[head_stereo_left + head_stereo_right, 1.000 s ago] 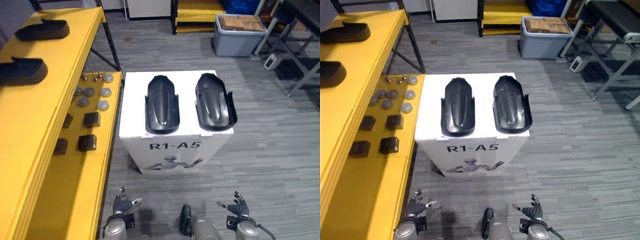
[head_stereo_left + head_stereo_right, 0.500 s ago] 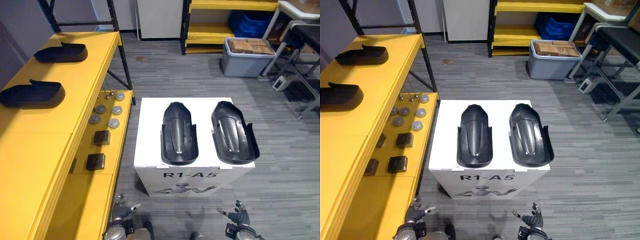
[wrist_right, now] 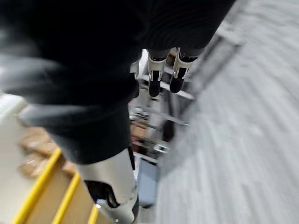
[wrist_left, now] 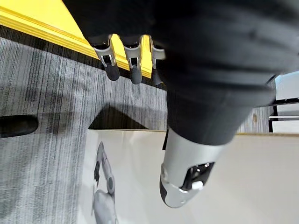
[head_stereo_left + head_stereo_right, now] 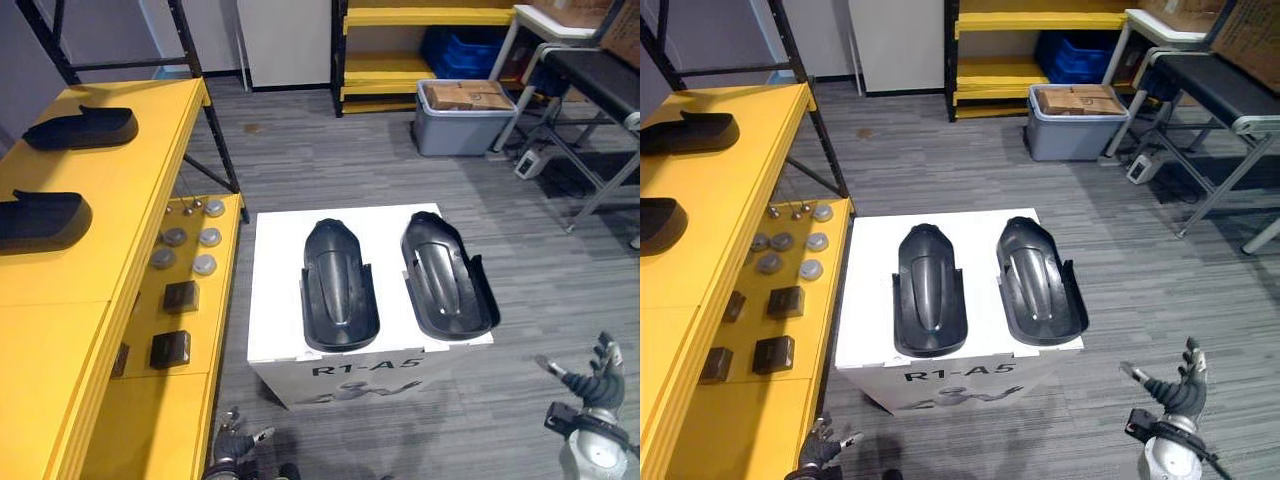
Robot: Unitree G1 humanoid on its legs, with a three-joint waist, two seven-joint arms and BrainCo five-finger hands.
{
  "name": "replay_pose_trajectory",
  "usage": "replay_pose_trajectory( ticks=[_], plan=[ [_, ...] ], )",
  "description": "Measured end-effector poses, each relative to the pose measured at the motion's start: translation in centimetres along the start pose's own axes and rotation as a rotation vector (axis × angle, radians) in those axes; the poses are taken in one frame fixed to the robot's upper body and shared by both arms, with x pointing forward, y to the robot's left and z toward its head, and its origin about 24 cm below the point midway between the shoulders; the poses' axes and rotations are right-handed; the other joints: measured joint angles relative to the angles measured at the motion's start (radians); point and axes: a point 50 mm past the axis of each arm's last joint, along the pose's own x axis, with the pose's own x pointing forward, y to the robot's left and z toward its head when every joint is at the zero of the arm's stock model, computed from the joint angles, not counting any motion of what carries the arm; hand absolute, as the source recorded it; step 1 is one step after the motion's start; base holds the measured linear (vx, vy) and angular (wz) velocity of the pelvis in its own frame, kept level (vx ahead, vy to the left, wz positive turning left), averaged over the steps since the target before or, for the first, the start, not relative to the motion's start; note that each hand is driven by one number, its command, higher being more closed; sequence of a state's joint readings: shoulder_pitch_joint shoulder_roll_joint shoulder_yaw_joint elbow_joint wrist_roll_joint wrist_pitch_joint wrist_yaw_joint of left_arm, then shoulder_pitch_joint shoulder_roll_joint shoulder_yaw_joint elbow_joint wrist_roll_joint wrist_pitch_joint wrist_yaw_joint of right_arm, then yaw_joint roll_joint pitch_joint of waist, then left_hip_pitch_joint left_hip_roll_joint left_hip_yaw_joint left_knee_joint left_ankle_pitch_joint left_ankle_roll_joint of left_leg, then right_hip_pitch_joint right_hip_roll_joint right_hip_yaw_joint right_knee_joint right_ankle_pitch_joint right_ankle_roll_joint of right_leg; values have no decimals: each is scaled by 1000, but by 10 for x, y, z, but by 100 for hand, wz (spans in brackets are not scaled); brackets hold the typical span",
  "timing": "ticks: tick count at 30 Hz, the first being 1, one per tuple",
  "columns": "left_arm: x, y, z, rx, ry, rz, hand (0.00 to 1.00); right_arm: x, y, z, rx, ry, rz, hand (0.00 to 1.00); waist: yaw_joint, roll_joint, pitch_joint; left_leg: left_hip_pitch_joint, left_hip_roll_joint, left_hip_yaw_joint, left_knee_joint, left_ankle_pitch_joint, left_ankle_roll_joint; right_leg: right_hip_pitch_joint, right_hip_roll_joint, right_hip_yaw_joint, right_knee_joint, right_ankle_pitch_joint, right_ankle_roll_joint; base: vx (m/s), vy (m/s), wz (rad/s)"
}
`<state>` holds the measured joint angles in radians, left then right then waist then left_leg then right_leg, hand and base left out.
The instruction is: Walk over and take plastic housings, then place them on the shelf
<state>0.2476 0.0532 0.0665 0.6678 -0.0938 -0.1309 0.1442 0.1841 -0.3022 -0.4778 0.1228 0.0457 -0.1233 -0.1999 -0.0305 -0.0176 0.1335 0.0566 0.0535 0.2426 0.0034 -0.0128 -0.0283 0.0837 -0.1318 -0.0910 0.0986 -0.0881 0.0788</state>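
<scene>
Black plastic housings (image 5: 340, 287) lay untaken on the white cardboard box (image 5: 275, 290), two matching housings (image 5: 80, 128) on the yellow shelf (image 5: 60, 300), with left hand (image 5: 232, 440) and right hand (image 5: 590, 385) empty, fingers spread.

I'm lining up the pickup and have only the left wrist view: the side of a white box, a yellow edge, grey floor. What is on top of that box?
Observer: Two black housings lie side by side on the white box: the left housing and the right housing. Neither is touched.
Operator: Is the right hand anywhere near them?
Observer: No. The right hand is low, off to the box's right, with its fingers spread and nothing in it.
Operator: That yellow edge, is it the shelf? Anything on it?
Observer: Yes. The yellow shelf stands to the left of the box. Two more housings lie on its top: the far shelf housing and the near shelf housing.
</scene>
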Motion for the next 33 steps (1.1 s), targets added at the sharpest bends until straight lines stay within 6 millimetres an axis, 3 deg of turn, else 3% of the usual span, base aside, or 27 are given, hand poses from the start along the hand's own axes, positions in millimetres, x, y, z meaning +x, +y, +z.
replay_pose_trajectory(
  ticks=[5, 8, 15, 22, 28, 29, 33],
  plan=[
    [-1, 0, -3, 22, 5, -28, 0, 25, 17, 45, -51, -196, 71, 0, -1, 3, -6, 0, -6, -14, -36, 30, 3, -19, 1, -3, 0, 0, -1, -56, -6, 4],
    [-2, -1, -3, 37, 5, -44, 0, 33, 33, 54, -67, -232, 123, 0, 1, 3, -6, -1, -11, -27, -57, 48, 4, -23, 1, -5, 0, 0, -1, -48, -3, 12],
    [-5, -2, -10, 51, 26, -53, 0, 43, 80, 34, -142, -129, 272, 0, 24, 6, -4, -3, -20, -62, -89, 80, 12, -22, 0, -28, -5, 0, -1, -38, -1, 15],
    [-6, -4, -13, 51, 39, -58, 0, 53, 97, 15, -343, -17, 271, 0, 25, 33, 9, -14, -20, -90, -90, 93, 10, -12, 0, -56, -14, 2, -3, -28, -14, 11],
    [-6, -8, -13, 54, 36, -66, 0, 66, 114, 13, -350, 79, 181, 0, 24, 41, 16, -18, -19, -88, -93, 96, 8, -12, 1, -56, -26, 2, -4, -22, 0, -1],
    [-6, -9, -12, 54, 32, -68, 0, 70, 119, 18, -343, 89, 171, 100, 24, 42, 22, -19, -19, -86, -95, 97, 8, -12, 1, -56, -33, 2, -4, -41, 1, -4],
    [-4, -12, -9, 62, 22, -65, 0, 75, 128, 26, -325, 92, 160, 100, 26, 45, 35, -22, -19, -85, -95, 98, 7, -12, 1, -56, -41, 2, -4, -31, 1, -2]
  ],
)
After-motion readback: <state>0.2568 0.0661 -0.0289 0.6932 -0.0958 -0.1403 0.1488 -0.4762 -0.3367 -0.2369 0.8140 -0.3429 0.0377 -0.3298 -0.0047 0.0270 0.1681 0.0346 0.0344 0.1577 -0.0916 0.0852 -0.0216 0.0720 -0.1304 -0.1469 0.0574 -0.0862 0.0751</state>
